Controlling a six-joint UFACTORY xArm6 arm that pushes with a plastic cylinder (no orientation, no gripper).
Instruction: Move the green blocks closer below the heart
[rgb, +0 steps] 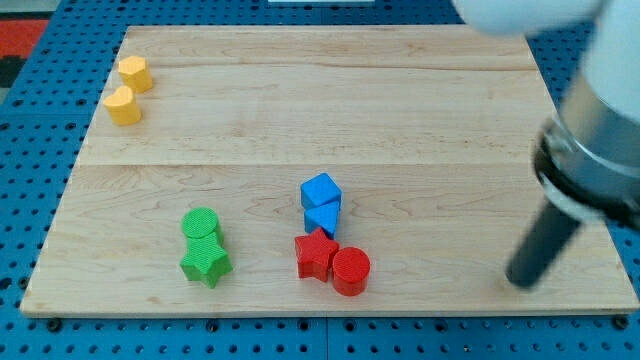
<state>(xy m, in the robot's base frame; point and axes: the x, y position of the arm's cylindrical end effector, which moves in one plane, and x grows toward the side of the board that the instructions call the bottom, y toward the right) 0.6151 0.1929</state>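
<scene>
A green cylinder (201, 223) and a green star (206, 263) sit touching each other near the view's bottom, left of centre. A yellow heart (123, 105) lies at the top left, just below a yellow hexagon (134, 73). My tip (521, 281) rests on the board at the bottom right, far to the right of the green blocks and apart from every block.
A blue cube (321, 190) and a blue triangle (322, 217) sit at bottom centre, with a red star (315, 255) and a red cylinder (350, 271) just below them. The wooden board (320, 100) ends close to the tip on the right.
</scene>
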